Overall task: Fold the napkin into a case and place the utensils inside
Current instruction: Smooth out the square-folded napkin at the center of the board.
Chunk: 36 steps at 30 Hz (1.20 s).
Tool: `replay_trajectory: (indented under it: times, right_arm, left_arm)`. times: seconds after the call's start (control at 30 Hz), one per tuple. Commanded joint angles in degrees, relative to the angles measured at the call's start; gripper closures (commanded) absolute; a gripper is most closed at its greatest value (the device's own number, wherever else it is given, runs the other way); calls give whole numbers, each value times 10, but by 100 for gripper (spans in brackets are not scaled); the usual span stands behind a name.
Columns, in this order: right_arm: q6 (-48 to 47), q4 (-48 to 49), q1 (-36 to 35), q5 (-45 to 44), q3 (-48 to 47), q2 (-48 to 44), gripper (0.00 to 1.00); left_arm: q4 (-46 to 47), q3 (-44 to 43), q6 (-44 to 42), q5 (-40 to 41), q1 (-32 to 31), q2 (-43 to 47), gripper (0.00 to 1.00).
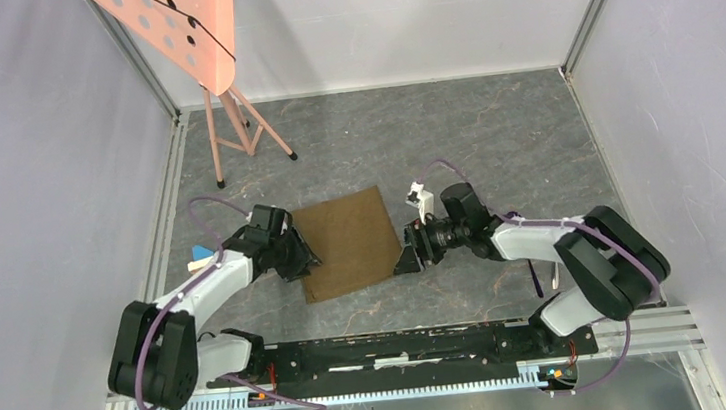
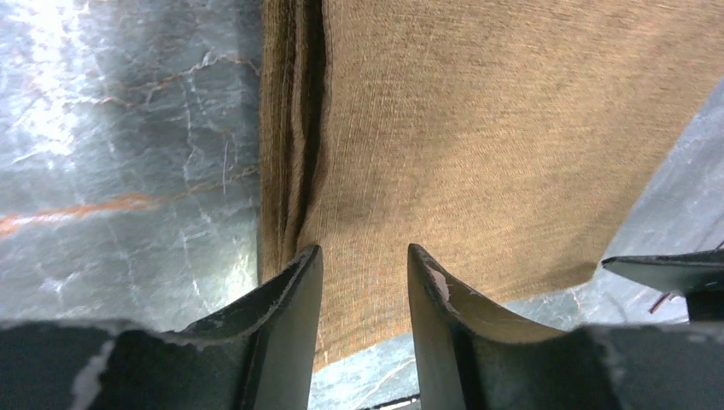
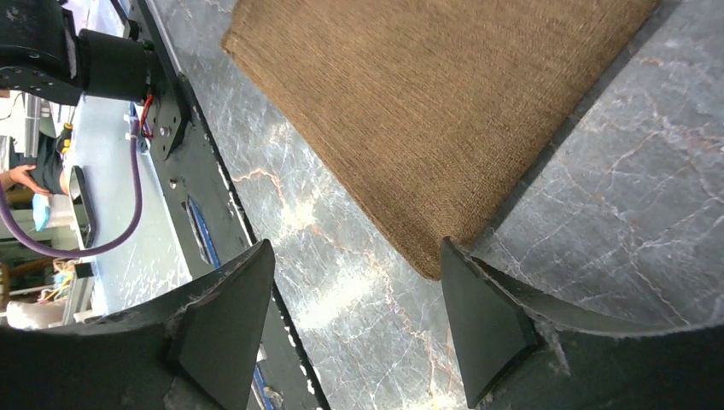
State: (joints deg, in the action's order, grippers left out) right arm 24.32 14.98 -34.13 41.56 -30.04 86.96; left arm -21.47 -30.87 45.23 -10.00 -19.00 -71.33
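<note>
A tan-brown napkin (image 1: 345, 242) lies flat on the grey worktop (image 1: 493, 132), between the two tools. The left tool (image 2: 363, 252) hangs over its folded edge, fingers narrowly parted. The right tool (image 3: 355, 248), spread wide, sits just beside its corner.

Napkin (image 3: 444, 111) corner, maybe against spread fingers (image 3: 482, 329)

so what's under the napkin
Only the grey marbled table shows around the napkin, which lies flat on it. Its folded layers show at one edge. Anything beneath the cloth is covered.
</note>
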Motion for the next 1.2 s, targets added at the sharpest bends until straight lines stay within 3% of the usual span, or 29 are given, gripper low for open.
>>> replay_trajectory:
  times: [0.0,0.1,0.23,0.47,0.6,0.8,0.97,1.17]
  right_arm:
    - [-22,-36,4,-10,-36,-38,22]
    - [-8,-32,8,-21,-113,13,22]
    - [81,70,19,1,-215,126,22]
    - [187,210,32,18,-260,258,20]
    - [169,213,43,14,-223,270,20]
    - [104,118,57,4,-244,228,18]
    - [144,142,57,13,-304,239,17]
    - [193,185,56,21,-367,304,15]
  left_arm:
    - [-44,-20,-28,13,3,71,48]
    - [-48,-70,-28,-5,4,79,39]
    - [-22,-131,-21,-10,17,5,25]
    - [53,-139,-27,1,63,-135,21]
    - [64,-100,-22,18,100,-151,20]
    - [19,-126,-32,8,103,-96,17]
    - [26,-179,-14,-37,103,-81,11]
    - [52,-238,3,-51,104,-166,9]
